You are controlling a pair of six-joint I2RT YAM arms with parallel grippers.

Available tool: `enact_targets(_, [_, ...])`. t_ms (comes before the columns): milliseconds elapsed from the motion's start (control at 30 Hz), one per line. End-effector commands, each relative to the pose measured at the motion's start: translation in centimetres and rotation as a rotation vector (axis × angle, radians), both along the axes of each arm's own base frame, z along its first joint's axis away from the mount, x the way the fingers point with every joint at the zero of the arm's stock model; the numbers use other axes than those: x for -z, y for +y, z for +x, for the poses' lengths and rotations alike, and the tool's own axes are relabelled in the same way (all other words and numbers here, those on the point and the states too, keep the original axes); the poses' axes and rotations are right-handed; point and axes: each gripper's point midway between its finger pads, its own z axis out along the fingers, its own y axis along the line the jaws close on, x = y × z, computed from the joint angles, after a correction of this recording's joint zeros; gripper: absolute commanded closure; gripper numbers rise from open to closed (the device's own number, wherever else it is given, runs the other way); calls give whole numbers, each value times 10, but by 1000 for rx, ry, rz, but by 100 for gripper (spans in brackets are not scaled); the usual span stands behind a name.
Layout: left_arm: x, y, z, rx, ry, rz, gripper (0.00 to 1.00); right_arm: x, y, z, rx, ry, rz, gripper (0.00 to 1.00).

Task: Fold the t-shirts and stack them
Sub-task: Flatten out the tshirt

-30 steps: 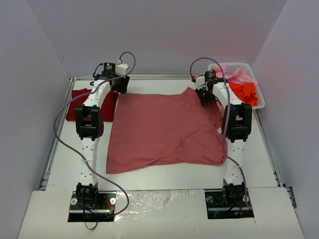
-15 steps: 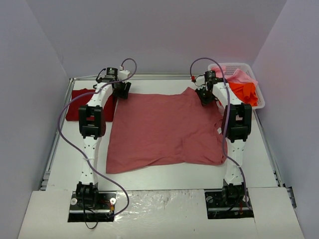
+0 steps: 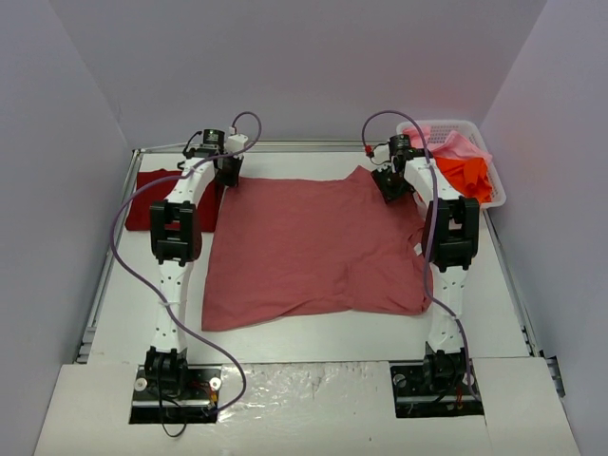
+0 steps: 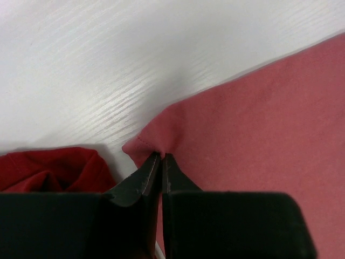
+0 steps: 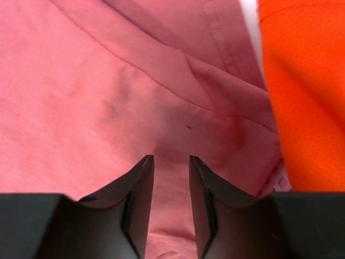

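Near the far edge of the white tabletop (image 3: 313,332), toward its left corner, your left gripper (image 4: 161,156) is pinched shut on the far left corner of the muted rose-red cloth t-shirt (image 3: 313,247), which lies spread flat across the middle. The dark crimson t-shirt (image 3: 152,195) lies just beside it along the left edge. Your right gripper (image 5: 171,159) sits over the rose-red shirt's far right corner, jaws parted. At the far right corner, the white plastic lattice basket (image 3: 446,124) holds the bright orange t-shirt (image 3: 465,176) and the light pink t-shirt (image 3: 456,144).
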Motion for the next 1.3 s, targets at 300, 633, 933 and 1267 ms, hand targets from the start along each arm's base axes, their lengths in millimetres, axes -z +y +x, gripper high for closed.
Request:
enact_targets(300, [-52,8,-30,-4,-6,29,98,-22,-37,42,104,-106,-173,59])
enact_targets(633, [-64,21,-59,-3,5,59,98,5,-41,46,111,-70,-193,59])
enact_targets(933, [-65,21,-71,4,17,56,98,18,-46,51,112,-65,-211,57])
enact_targets(1267, [-74,20,-79,12,12,50,98,48,-23,41,42,8,-82,64])
